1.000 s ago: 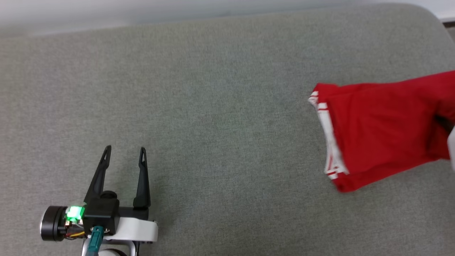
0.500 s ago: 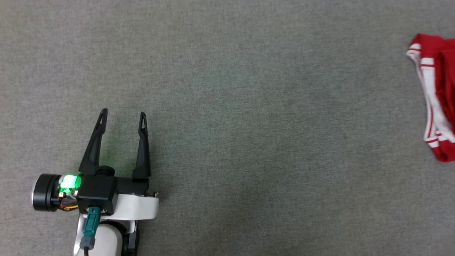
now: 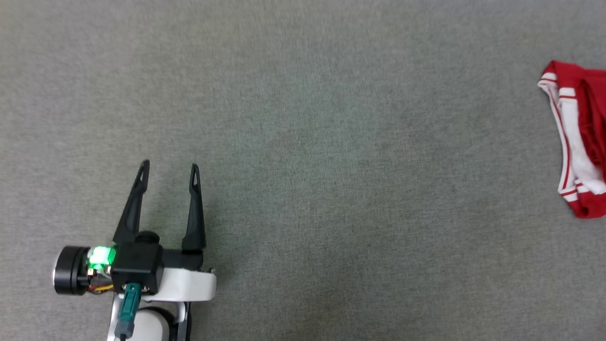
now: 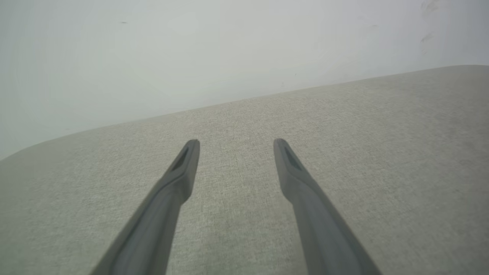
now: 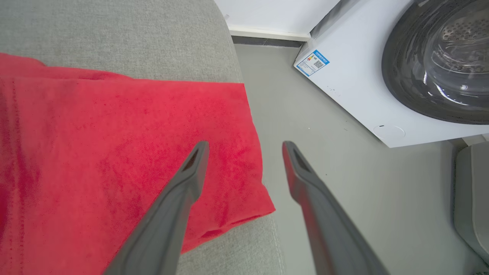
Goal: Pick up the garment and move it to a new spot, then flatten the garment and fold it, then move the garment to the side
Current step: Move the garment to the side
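Observation:
The garment [image 3: 580, 142], red with white striped trim, lies folded at the far right of the grey cushion [image 3: 303, 142] in the head view, cut off by the frame edge. In the right wrist view the garment [image 5: 114, 152] lies flat at the cushion's right edge, and my right gripper [image 5: 246, 147] hovers open over its corner with nothing between the fingers. My left gripper [image 3: 169, 166] stands open and empty at the lower left of the head view, far from the garment; in the left wrist view, my left gripper [image 4: 236, 142] is spread over bare cushion.
A white front-loading washing machine [image 5: 382, 76] stands on the grey floor [image 5: 344, 183] to the right of the cushion. The cushion's edge [image 5: 273, 244] drops off just beside the garment. A pale wall [image 4: 191, 49] rises behind the cushion.
The head camera has swung, so the garment now shows as a strip at the right edge. The right gripper, shut on the garment a second ago, has let go and stands open.

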`<state>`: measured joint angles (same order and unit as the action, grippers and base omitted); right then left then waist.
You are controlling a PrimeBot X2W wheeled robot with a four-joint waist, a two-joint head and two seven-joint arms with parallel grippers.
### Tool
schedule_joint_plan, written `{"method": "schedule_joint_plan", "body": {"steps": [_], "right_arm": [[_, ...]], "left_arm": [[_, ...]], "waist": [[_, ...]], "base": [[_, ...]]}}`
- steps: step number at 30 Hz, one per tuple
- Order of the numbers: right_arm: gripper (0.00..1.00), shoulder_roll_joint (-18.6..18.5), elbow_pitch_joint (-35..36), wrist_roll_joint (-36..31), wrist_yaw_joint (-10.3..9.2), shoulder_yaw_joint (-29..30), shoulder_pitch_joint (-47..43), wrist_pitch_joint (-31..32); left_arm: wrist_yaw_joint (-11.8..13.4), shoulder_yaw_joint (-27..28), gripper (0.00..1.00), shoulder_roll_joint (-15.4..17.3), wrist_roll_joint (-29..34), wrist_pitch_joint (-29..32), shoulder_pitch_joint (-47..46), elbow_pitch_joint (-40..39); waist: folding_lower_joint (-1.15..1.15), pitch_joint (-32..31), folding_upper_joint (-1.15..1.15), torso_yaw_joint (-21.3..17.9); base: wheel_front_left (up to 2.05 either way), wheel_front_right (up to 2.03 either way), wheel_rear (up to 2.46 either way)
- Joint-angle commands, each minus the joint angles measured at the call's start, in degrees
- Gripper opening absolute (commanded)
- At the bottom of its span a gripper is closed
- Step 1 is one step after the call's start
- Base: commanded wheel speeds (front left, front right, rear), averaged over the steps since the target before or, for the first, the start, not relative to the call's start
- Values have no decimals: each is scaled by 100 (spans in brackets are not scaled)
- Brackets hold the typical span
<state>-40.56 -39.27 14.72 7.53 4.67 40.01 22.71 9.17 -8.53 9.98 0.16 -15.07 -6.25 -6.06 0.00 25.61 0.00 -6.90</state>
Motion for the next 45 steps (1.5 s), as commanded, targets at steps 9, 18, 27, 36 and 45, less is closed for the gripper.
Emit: {"method": "schedule_joint_plan", "body": {"steps": [9, 18, 27, 36, 45], "right_arm": [[100, 453, 1212, 120, -9, 23, -710, -1265], [100, 1471, 2741, -207, -9, 66, -1576, -2554], [100, 2384, 3505, -550, -9, -266, -2513, -3286], [100, 2964, 3641, -485, -9, -467, -3559, -3492], [100, 3272, 3762, -578, -9, -350, -4252, -3584]], "left_arm": [[79, 64, 100, -83, -143, -13, 625, 127], [39, 175, 100, -199, -245, -13, 994, 183], [-44, 352, 100, -296, -340, -13, 1201, 312], [-164, 503, 100, -408, -375, -13, 1352, 487], [-349, 621, 100, -487, -441, -13, 1527, 633]], "waist": [[0, -1134, 0, 131], [0, -1669, 0, 346], [0, -1980, 0, 548], [0, -2239, 0, 667], [0, -2427, 0, 665]], "base": [[0, 0, 0], [0, 0, 0], [0, 0, 0], [0, 0, 0], [0, 0, 0]]}}
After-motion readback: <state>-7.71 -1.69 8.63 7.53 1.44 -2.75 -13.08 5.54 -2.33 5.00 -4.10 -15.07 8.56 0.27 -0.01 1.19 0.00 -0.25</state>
